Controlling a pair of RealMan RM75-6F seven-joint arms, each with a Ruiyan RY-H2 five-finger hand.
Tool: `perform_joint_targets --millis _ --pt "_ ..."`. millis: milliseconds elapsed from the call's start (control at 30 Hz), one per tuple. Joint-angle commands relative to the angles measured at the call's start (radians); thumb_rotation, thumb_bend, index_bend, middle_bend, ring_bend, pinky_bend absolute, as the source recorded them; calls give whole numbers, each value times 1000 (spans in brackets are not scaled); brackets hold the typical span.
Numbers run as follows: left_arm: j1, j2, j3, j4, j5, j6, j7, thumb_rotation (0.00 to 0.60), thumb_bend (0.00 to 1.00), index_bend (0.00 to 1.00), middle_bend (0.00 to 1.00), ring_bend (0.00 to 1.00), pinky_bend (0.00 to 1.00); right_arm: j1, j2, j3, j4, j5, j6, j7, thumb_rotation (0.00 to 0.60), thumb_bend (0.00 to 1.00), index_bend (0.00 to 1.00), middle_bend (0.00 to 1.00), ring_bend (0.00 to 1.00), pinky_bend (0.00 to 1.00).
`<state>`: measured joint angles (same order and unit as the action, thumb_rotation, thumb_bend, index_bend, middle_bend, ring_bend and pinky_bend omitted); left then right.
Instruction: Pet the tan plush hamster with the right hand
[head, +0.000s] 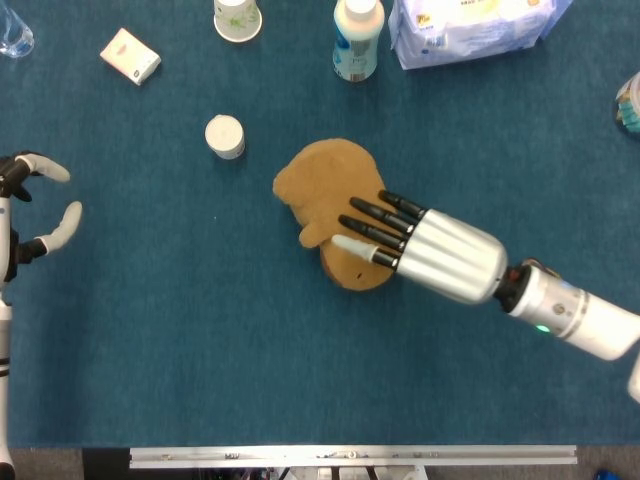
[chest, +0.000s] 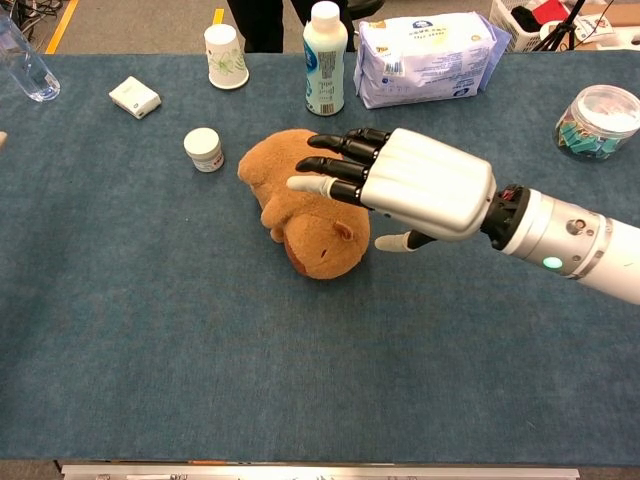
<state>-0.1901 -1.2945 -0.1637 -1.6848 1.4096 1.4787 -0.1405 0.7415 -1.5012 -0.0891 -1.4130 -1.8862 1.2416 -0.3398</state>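
The tan plush hamster (head: 318, 183) (chest: 288, 190) lies mid-table on the blue cloth, its head toward the front edge. My right hand (head: 432, 252) (chest: 422, 186) reaches in from the right, palm down. Its dark fingers (chest: 335, 165) stretch out flat over the hamster's back and its thumb hangs beside the head. It holds nothing, and I cannot tell whether the fingertips touch the fur. My left hand (head: 36, 212) stays at the far left edge with its fingers apart and nothing in it.
A small white jar (head: 225, 136) (chest: 204, 149) stands just left of the hamster. Along the back are a paper cup (chest: 225, 56), a white bottle (chest: 326, 58), a wipes pack (chest: 425, 58) and a small white box (chest: 134, 97). A clear jar (chest: 598, 120) stands far right.
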Motion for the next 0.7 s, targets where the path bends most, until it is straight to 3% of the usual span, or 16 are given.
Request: perform_joint_targets --millis 33,167,333,467,700 --pt "1 1 -1 -1 0 2 0 600 269 473 444 384 516 -58 114 4 -147 68 -21 -127 600 0 119 141 49 222" --pt "-1 0 -1 -1 1 0 0 600 269 475 443 384 516 -121 220 4 -280 141 -18 -260 600 0 144 161 50 223" --pt "-4 -3 -1 1 2 -3 0 600 269 476 444 384 516 -215 320 6 -421 249 25 -434 600 0 302 169 52 223" --pt "-7 -6 -2 4 3 -8 -3 600 269 476 444 384 516 -315 374 12 -584 423 89 -592 600 0 309 182 59 223" --pt "-8 -5 -7 9 -6 -10 -13 600 269 478 443 384 516 -418 396 28 -630 516 207 -589 600 0 310 182 59 223"
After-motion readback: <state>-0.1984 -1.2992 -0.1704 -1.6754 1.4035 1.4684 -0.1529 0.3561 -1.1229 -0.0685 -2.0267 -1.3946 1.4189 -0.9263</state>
